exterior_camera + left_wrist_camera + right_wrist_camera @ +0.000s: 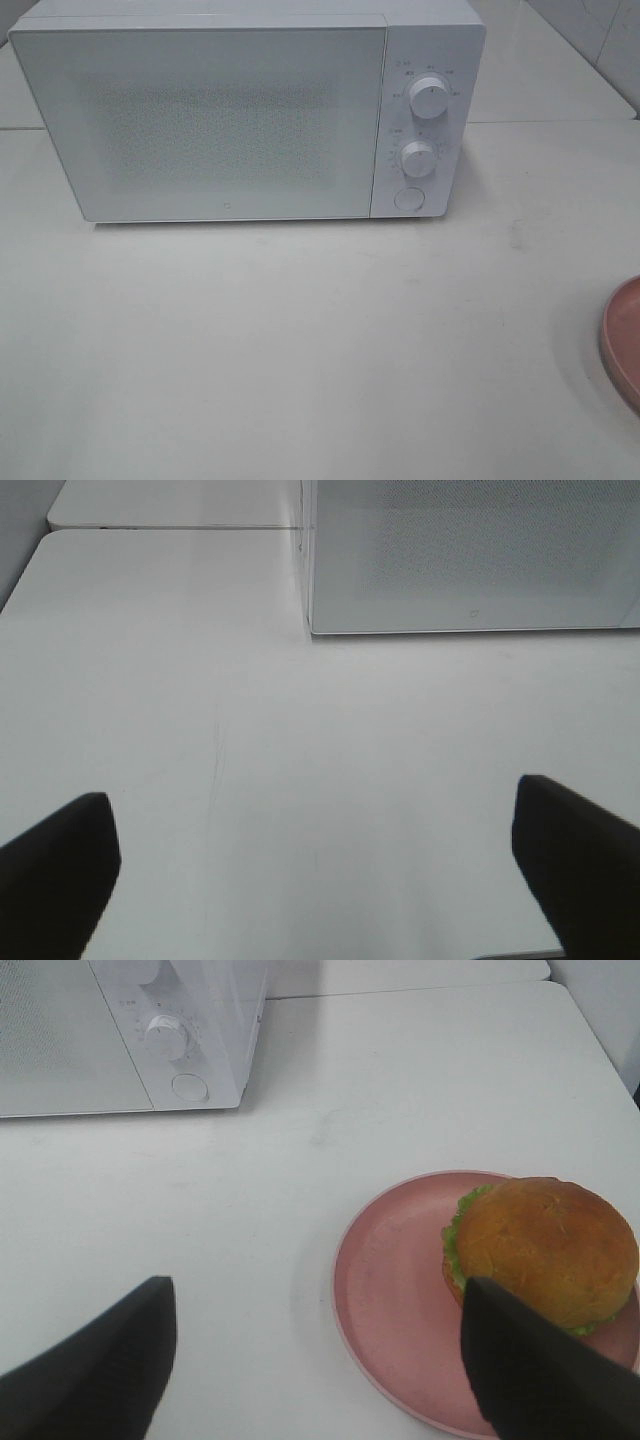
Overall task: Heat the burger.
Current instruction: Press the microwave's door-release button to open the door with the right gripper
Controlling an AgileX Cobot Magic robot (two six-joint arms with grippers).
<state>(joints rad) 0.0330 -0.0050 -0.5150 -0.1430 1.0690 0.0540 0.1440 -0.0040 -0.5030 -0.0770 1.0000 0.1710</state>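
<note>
The burger (545,1245), with a golden-brown bun and a green lettuce frill, sits on a round pink plate (395,1300) in the right wrist view. My right gripper (320,1360) hangs open above the table, one finger overlapping the burger's near side, nothing between the fingers. A white microwave (245,110) with its door shut stands at the back of the table; two knobs (430,100) and a round button (408,198) are on its right panel. My left gripper (315,870) is open over bare table in front of the microwave's (470,555) left corner. Neither arm shows in the high view.
Only the plate's edge (622,345) shows at the right border of the high view. A seam between two table tops (560,122) runs behind the microwave. The tiled wall (600,30) stands at the back right.
</note>
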